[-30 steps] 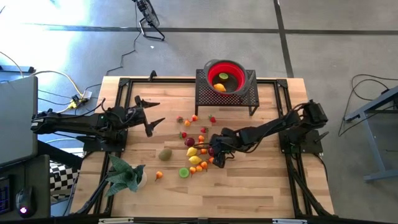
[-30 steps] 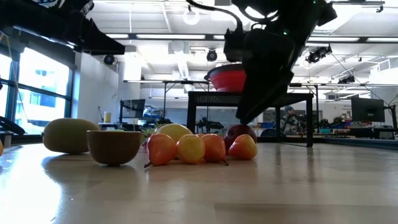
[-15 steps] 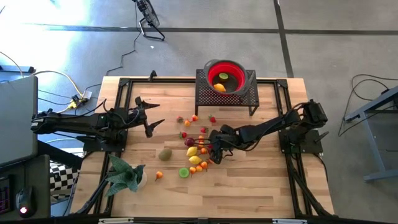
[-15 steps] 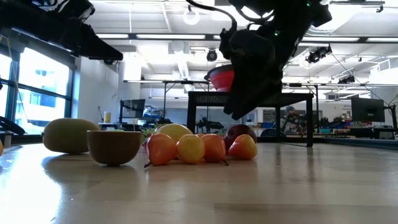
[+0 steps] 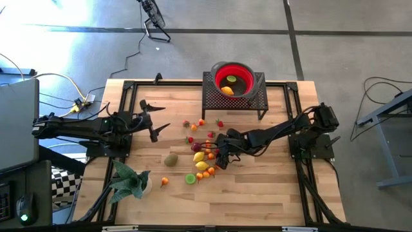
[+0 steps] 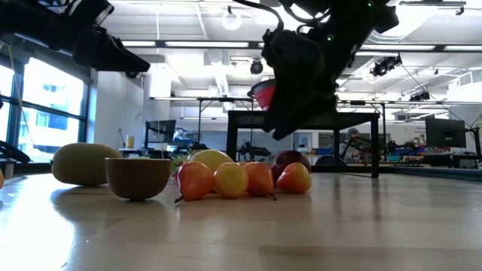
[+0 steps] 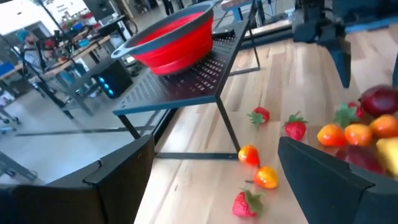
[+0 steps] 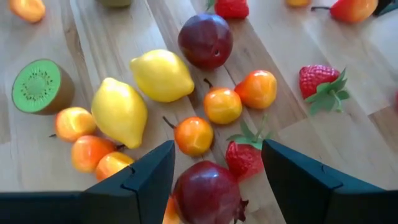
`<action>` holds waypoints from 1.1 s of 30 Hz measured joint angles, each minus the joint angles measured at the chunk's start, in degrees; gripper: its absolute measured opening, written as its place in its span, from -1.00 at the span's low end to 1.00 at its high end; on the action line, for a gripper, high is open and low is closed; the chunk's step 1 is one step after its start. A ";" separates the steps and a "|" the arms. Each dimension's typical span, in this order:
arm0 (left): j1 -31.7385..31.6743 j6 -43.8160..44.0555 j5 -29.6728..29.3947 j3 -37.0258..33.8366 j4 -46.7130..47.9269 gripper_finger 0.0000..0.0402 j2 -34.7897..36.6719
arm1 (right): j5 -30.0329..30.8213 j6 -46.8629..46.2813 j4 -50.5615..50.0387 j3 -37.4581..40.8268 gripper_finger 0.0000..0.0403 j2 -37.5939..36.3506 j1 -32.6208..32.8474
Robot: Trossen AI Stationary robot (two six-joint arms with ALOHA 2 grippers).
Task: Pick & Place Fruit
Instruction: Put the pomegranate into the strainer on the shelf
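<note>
**Right gripper closes in over the fruit pile, jaws apart and empty**

The right gripper (image 5: 220,156) has slid toward the left side of the table over the last second: earlier it hung at the pile's 3 o'clock edge, now it sits over the cluster's right half. In the low view its dark body has also shifted left and stands a little higher above the fruit. Its fingers (image 8: 149,177) are spread wide with nothing between them. In the right wrist view a dark-red pomegranate (image 8: 207,195) lies on the wood in the gap between them, a strawberry (image 8: 244,157) just beside it. My reading is that the arm is lining up on that pomegranate, so the grasp is still to come.

The fruit itself has not moved. The loose pile rests mid-table: two lemons (image 8: 160,75), a plum (image 8: 206,39), small oranges (image 8: 222,106) and a halved kiwi (image 8: 38,86), with a whole kiwi (image 5: 170,160) at the pile's 9 o'clock. The red bowl (image 5: 234,78) on its black mesh stand (image 5: 212,96), at the pile's 12 o'clock, already holds a lime (image 5: 231,79) and a yellow-orange fruit I cannot identify.

The left gripper (image 5: 156,120) is unchanged: parked at the table's 9 o'clock side, fingers apart, holding nothing. The leafy plant (image 5: 129,180) lies near the 7 o'clock corner.
</note>
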State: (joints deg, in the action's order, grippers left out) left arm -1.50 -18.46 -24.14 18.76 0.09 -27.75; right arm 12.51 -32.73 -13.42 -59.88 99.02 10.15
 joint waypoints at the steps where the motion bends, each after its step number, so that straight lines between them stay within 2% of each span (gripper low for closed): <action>1: 0.00 -0.56 0.00 0.00 0.13 0.68 -0.04 | 0.38 0.00 0.13 0.00 0.16 0.00 -0.11; 11: -0.29 5.65 0.19 0.00 0.05 0.68 -0.22 | 1.41 5.38 0.03 0.00 0.16 0.00 -2.52; 15: -3.85 8.52 -0.22 0.00 0.61 0.68 -0.24 | 0.60 5.99 -0.03 0.00 0.16 0.02 -3.23; 19: -8.14 9.10 6.14 0.00 1.37 0.68 -0.24 | 1.04 6.05 -4.50 -2.75 0.16 0.11 -2.52; 24: -12.50 8.73 16.07 0.00 1.38 0.68 -0.24 | 7.71 6.20 -17.35 -9.76 0.16 0.11 -0.16; 27: -14.10 9.74 17.82 0.00 1.38 0.68 -0.22 | 7.93 4.36 -19.17 -11.61 0.16 0.09 0.00; 33: -14.62 10.97 17.92 0.00 2.85 0.68 -0.24 | 1.66 0.98 -21.31 -11.58 0.16 1.13 -0.08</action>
State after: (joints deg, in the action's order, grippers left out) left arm -16.12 -7.49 -6.22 18.76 2.94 -27.99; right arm 14.16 -31.75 -34.73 -71.46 100.15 10.07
